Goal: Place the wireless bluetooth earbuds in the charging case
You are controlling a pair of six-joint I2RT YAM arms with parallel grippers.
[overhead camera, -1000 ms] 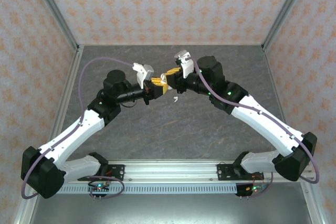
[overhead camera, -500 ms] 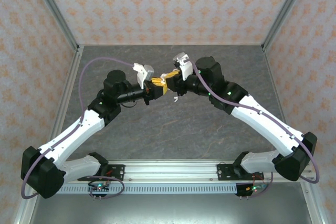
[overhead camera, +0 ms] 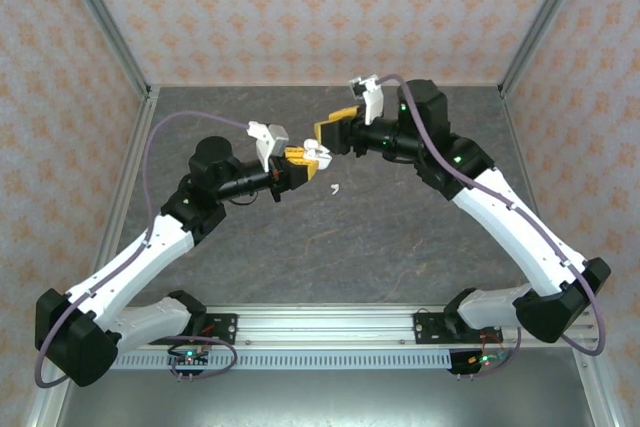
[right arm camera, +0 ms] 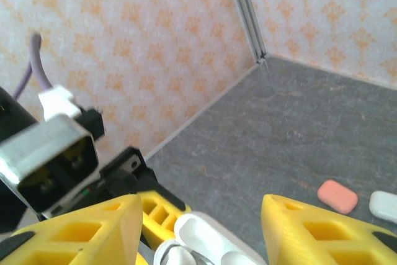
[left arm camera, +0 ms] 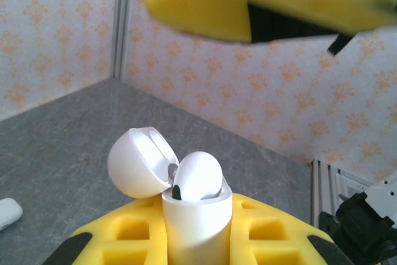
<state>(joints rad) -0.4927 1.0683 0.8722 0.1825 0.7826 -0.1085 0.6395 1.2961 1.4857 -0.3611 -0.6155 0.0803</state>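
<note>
Seated earbud [left arm camera: 198, 177] in charging case [left arm camera: 195, 221], right pincer [overhead camera: 330, 134] open
Top: left pincer [overhead camera: 303, 160] clamps the open charging case; right pincer just far-right of it; loose earbud [overhead camera: 336, 187] on surface [overhead camera: 330, 247] nearby. Left wrist: seated earbud looks proud, so press straight down before closing lid [left arm camera: 138, 162]. Right wrist: fingers [right arm camera: 80, 228] straddle the charging case, apart.
</note>
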